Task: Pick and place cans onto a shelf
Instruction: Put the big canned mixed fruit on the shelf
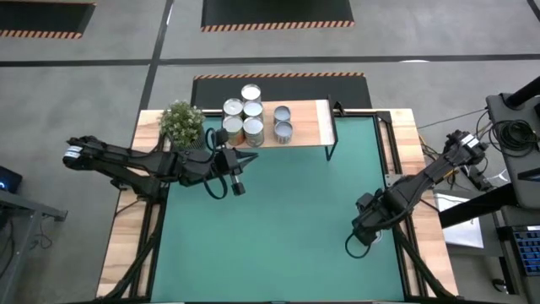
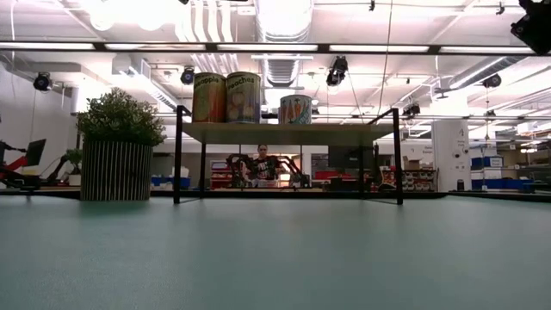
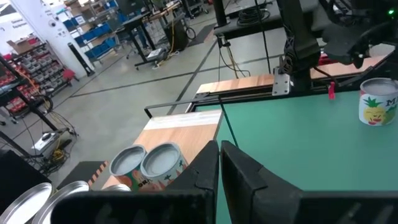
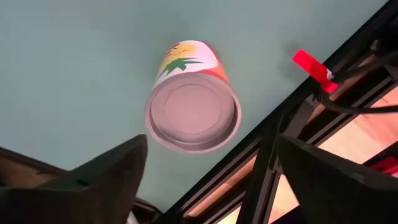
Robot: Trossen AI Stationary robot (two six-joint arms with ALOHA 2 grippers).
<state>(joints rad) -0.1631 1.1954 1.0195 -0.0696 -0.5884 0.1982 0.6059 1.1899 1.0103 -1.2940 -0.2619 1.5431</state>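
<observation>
Cans (image 1: pixel 251 118) — five stand clustered on the left half of the shelf (image 1: pixel 314 127), some touching, and two more near its middle; an eighth, the pineapple-labelled can (image 4: pixel 191 99), stands upright on the green table (image 1: pixel 287 219) close to its right edge, beside the black frame rail. Right gripper (image 4: pixel 208 177) hangs just above this can, jaws spread wide on either side of the lid, holding nothing. Left gripper (image 3: pixel 219 163) sits near the shelf's front edge beside the cluster, jaws shut and empty; the potted plant (image 1: pixel 181 122) is just behind its arm.

Risk, as a judgement: the can looks off-centre between the open fingers, so a straight descent could strike the rim and tip it toward the rail. Open room: the table's middle is bare, and the shelf's right half is free — though its black corner leg (image 2: pixel 398 155) and the left arm narrow the approach
</observation>
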